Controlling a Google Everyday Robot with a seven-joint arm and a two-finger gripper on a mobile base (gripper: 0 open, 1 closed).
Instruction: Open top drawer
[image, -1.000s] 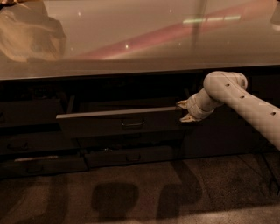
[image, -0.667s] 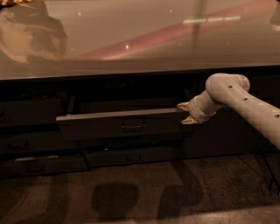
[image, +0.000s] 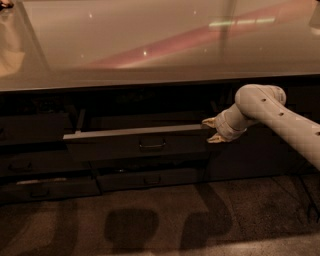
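The top drawer (image: 125, 142) is a wide dark grey front, pulled partly out from under the counter, with its light top edge showing. A small pull handle (image: 151, 145) sits at its centre. My gripper (image: 211, 130) is at the drawer front's right end. Its two tan fingers (image: 209, 121) are spread apart, one above the other, beside that end. The white arm (image: 280, 117) reaches in from the right. The inside of the drawer is in shadow.
A glossy countertop (image: 150, 45) overhangs the cabinets. A shallower drawer (image: 150, 179) lies below the top one, and more dark fronts (image: 35, 185) stand to the left. Patterned carpet (image: 160, 225) covers the floor in front.
The view has stayed the same. The gripper stays at the drawer's right end and has kept its height. The drawer is out slightly further than before.
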